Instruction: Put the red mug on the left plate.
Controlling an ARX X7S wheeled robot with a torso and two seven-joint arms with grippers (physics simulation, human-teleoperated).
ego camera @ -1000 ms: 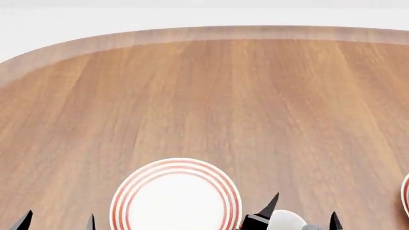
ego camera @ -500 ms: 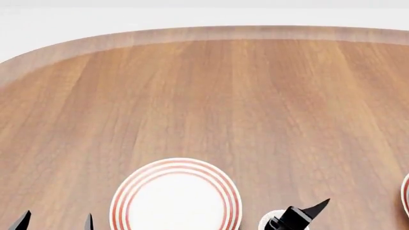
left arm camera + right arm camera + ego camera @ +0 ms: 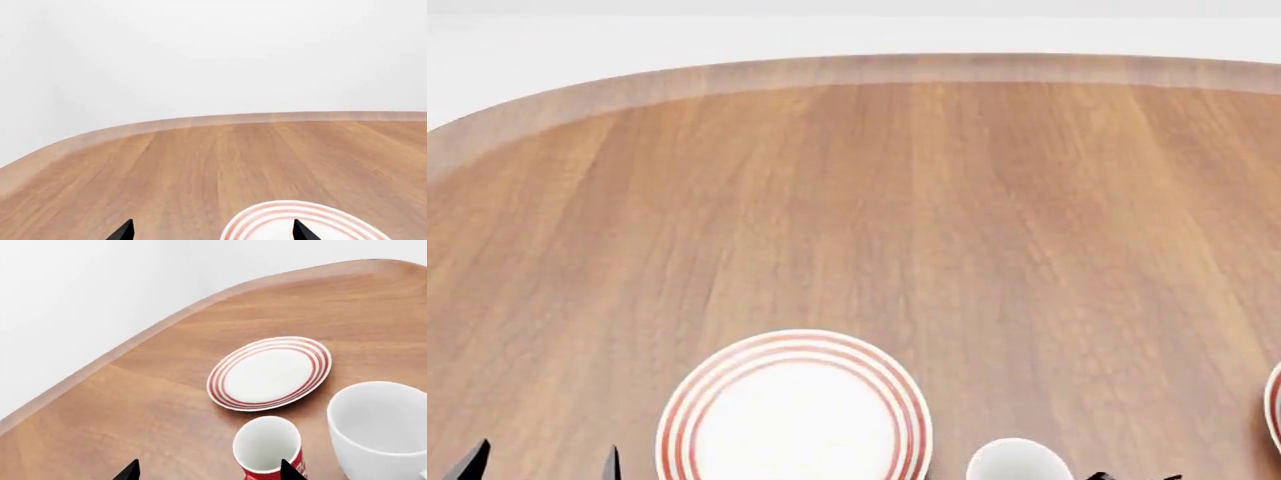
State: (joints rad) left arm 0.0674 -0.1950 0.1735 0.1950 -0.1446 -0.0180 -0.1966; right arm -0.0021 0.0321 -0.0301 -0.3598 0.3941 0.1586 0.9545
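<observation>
Gone from beside the left plate [image 3: 794, 410] since a second ago: right pincer [image 3: 208, 471], now withdrawn low, tips spread apart around nothing, framing the red mug [image 3: 268, 446] for an approach. Stands upright just beside the plate, near the white mug [image 3: 378, 427]. Left pincer [image 3: 210, 231] likewise parted, empty; bare tabletop [image 3: 961, 220] beyond the plate.

wooden table [image 3: 961, 220] | white mug [image 3: 383, 427] upright | second plate [image 3: 1274, 405]
</observation>
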